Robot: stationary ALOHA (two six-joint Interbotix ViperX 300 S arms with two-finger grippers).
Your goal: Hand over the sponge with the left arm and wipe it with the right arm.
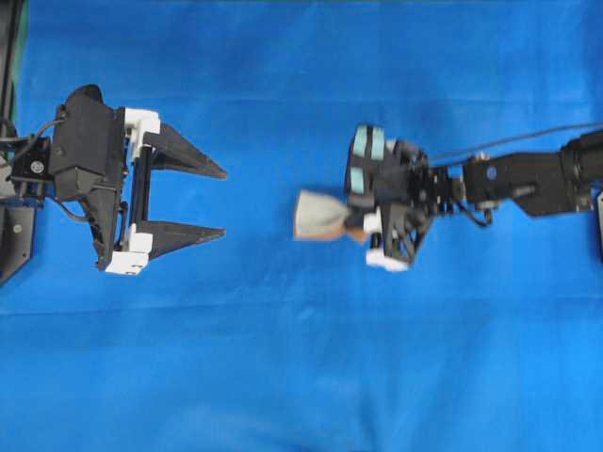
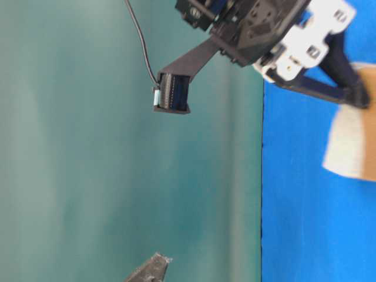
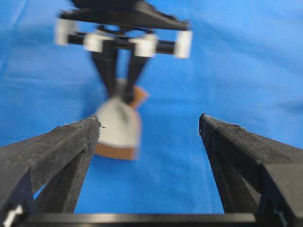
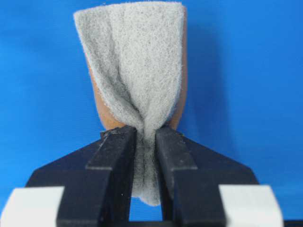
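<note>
The sponge (image 1: 318, 215) is grey-white over an orange-tan layer and is pinched and folded. It is down on the middle of the blue cloth. My right gripper (image 1: 355, 222), with teal patches, is shut on one end of it. The right wrist view shows the sponge (image 4: 137, 61) squeezed between the two fingers of the right gripper (image 4: 144, 135). My left gripper (image 1: 224, 202), plain black, is open and empty at the left, a gap away from the sponge. In the left wrist view the sponge (image 3: 118, 125) is blurred, ahead of the left gripper (image 3: 149, 118), toward its left finger. The table-level view shows the sponge (image 2: 352, 147) too.
A blue cloth (image 1: 301, 377) covers the whole table. The right arm (image 1: 528, 179) reaches in from the right edge with a cable above it. In the table-level view a small black module (image 2: 172, 93) hangs on a bracket from that arm.
</note>
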